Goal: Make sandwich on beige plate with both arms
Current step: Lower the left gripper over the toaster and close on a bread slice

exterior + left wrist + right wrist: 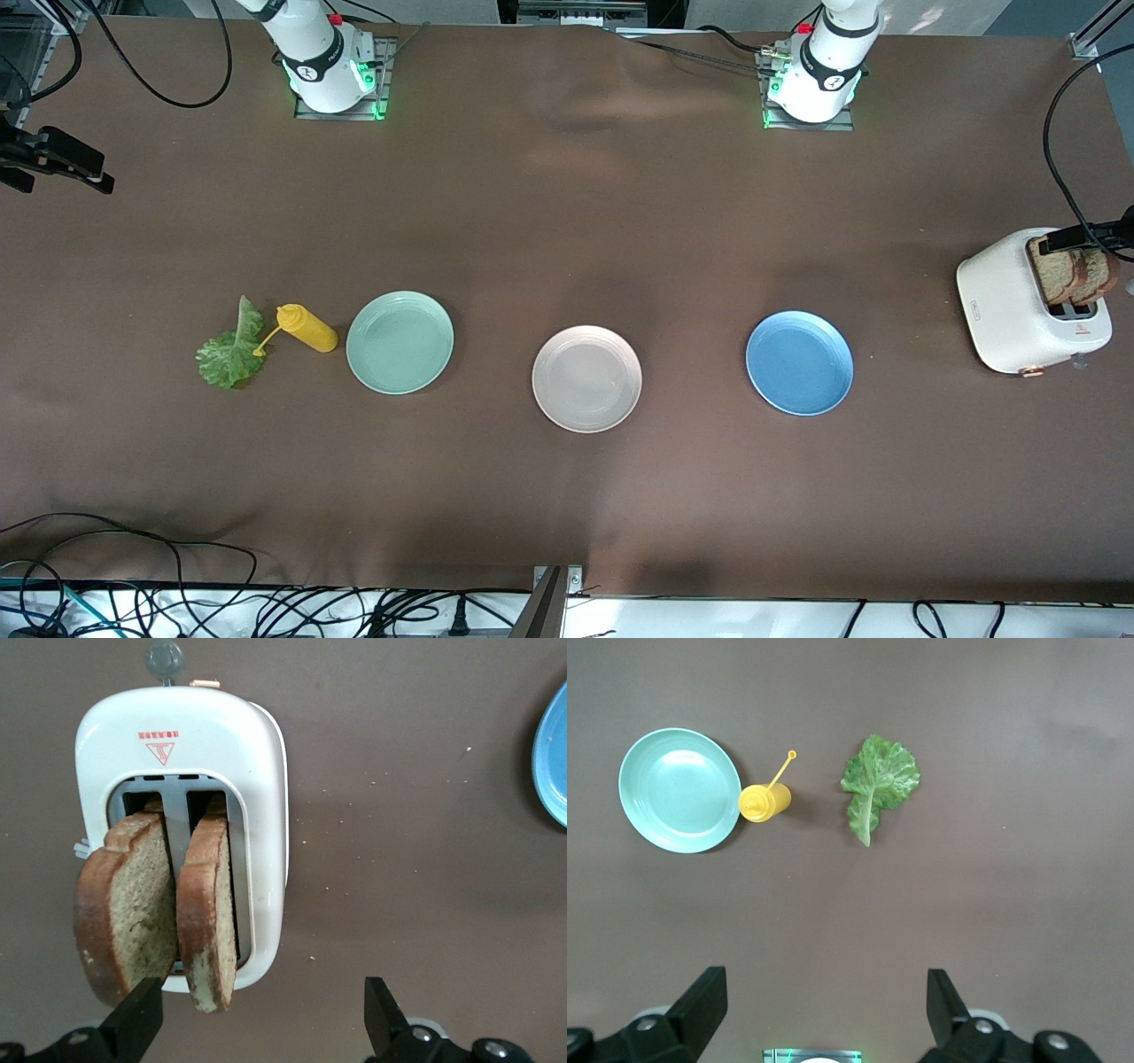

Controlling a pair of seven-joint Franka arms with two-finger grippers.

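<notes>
Where the high front camera looks across the brown cloth-covered table (567, 221), three round plates lie in a row: a mint-green plate (400, 341) toward the right arm's end, the pale beige plate (586, 378) in the middle and slightly nearer the camera, and a blue plate (799, 362) toward the left arm's end. The beige plate is bare. Beside the mint-green plate stands a yellow squeeze bottle (306, 327), its thin nozzle pointing at a ruffled green lettuce leaf (232, 348) that lies flat on the cloth. At the left arm's end sits a white two-slot toaster (1019, 306) with two brown wholegrain bread slices (1076, 275) standing in its slots.

In the left wrist view, the left gripper (264, 1014) hangs over the toaster (266, 762) with its black fingers (137, 1017) spread wide and holding nothing; both bread slices (164, 904) rise from the slots, leaning slightly.

In the right wrist view, the right gripper (826, 1008) hovers over bare cloth, fingers (702, 1003) wide apart and empty, with the lettuce leaf (877, 784), squeeze bottle (765, 801) and mint-green plate (678, 790) below.
</notes>
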